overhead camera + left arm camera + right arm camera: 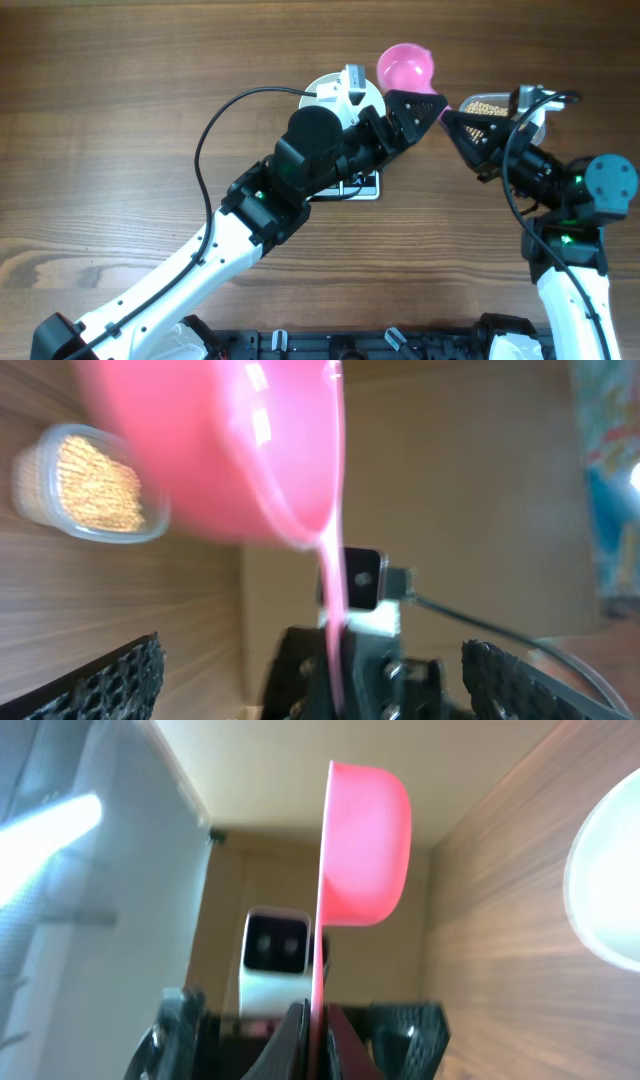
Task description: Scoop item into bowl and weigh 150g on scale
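Note:
A pink scoop hangs in the air between both arms. My right gripper is shut on its thin handle, with the cup standing above the fingers. My left gripper faces it, open; its fingers stand wide on either side of the handle without touching it. Tan beans fill a clear tub behind the right gripper. The white bowl sits on the scale, both largely hidden under the left arm. The bowl's rim shows at the right wrist view's edge.
The left arm lies diagonally across the middle of the wooden table. The right arm stands at the right edge. A black rail runs along the near edge.

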### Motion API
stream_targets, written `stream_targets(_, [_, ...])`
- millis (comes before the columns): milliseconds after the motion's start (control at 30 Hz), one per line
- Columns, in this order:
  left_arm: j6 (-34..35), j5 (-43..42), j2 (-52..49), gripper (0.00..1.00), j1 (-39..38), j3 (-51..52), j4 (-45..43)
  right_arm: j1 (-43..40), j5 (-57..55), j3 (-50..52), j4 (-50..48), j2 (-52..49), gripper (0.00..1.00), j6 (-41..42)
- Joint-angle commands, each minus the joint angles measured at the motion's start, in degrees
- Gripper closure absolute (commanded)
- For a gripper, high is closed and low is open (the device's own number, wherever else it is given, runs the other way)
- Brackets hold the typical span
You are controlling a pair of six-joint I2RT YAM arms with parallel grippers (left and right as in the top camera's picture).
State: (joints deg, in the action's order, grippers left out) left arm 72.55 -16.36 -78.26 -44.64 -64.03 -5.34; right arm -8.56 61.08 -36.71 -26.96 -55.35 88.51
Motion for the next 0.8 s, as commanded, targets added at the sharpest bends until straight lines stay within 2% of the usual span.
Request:
stream_targets(0, [-10.93, 2.12, 0.52, 0.00, 0.46, -0.57, 5.25, -3.85, -2.62, -5.38, 5.92, -1.42, 0.95, -10.47])
stream_targets(267, [-25.64, 4.26, 2.32, 0.00, 4.55, -0.57, 17.77, -8.20, -1.01, -19.56, 29.99, -7.19, 0.95, -31.58])
stream_targets(367, [-32.15, 4.70, 3.32, 0.01, 6.82, -0.57, 26.29, -8.20, -3.87, -24.87, 41.35, -9.55, 0.95, -40.76])
stream_targets(467, [-36.63, 4.72, 3.58, 0.00, 9.25, -0.57, 35.80, -8.13, -14.27, -31.54, 56.57, -11.74, 0.95, -51.63])
stream_targets(567, [-36.41, 4.63, 3.58, 0.01, 11.19, -0.57, 42.42, -8.13, -27.45, -39.23, 70.34, -13.77, 0.95, -60.46])
stream_targets(767, [-36.30, 4.68, 3.58, 0.00, 11.65, -0.57, 43.34, -8.11, -42.58, -50.31, 83.60, -16.04, 0.95, -71.49])
